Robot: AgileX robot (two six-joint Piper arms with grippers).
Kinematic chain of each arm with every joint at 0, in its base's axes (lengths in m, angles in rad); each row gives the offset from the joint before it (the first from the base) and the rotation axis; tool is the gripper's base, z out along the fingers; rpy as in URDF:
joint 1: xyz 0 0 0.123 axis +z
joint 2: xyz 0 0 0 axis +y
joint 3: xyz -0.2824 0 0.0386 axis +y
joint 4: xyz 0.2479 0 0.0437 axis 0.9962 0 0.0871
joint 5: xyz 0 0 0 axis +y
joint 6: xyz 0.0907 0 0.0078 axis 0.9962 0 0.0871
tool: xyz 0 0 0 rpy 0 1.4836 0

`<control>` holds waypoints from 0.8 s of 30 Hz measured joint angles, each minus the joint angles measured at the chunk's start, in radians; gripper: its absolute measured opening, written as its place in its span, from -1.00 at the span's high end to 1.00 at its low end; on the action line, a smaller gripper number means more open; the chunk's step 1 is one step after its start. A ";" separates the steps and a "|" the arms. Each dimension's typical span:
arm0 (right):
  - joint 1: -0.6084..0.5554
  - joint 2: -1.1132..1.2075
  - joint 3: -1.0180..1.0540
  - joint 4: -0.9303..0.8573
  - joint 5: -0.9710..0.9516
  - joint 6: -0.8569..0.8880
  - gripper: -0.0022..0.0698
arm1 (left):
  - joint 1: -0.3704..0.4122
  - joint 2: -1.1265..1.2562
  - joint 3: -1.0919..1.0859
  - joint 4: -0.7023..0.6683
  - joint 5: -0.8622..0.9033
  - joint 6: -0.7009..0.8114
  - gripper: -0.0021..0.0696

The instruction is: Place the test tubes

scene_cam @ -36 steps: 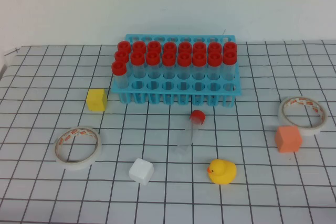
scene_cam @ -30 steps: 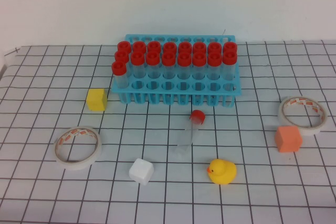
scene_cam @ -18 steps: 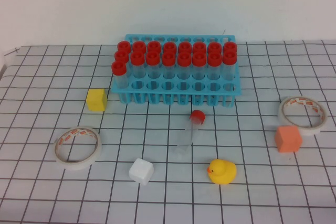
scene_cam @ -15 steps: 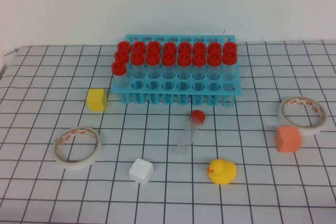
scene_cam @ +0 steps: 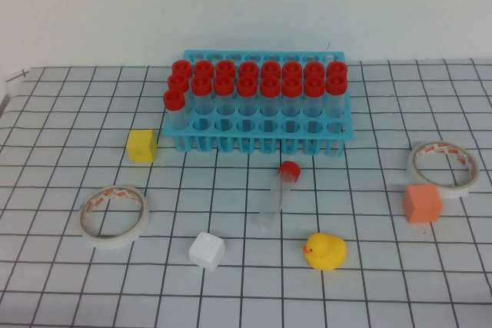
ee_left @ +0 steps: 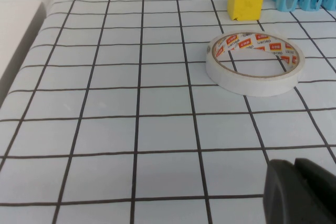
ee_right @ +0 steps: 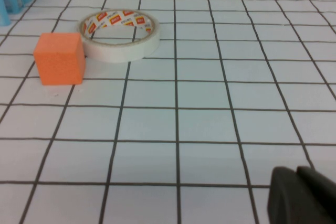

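One clear test tube (scene_cam: 277, 190) with a red cap lies flat on the gridded table, just in front of the blue rack (scene_cam: 258, 137). The rack holds several upright red-capped tubes (scene_cam: 247, 86) in its back rows; its front row stands empty but for one at the left end. Neither arm shows in the high view. My left gripper (ee_left: 296, 174) is shut with nothing in it, low over the table's near left, short of a tape roll. My right gripper (ee_right: 300, 182) is also shut and empty, over the near right of the table.
A yellow cube (scene_cam: 141, 145) (ee_left: 245, 1) and a tape roll (scene_cam: 114, 215) (ee_left: 254, 62) lie left. A white cube (scene_cam: 207, 250) and yellow duck (scene_cam: 325, 251) sit in front. An orange cube (scene_cam: 422, 203) (ee_right: 59, 58) and second tape roll (scene_cam: 442, 167) (ee_right: 119, 34) lie right.
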 joint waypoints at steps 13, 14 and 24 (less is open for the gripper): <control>0.000 0.000 0.009 -0.004 -0.360 0.000 0.94 | 0.000 0.000 0.002 0.019 -0.249 0.002 0.95; 0.000 0.000 0.009 -0.006 -0.423 0.000 0.94 | 0.000 0.000 0.002 0.019 -0.317 0.002 0.95; 0.000 0.000 0.009 -0.008 -0.896 0.000 0.94 | 0.000 0.000 0.002 0.019 -0.908 0.002 0.95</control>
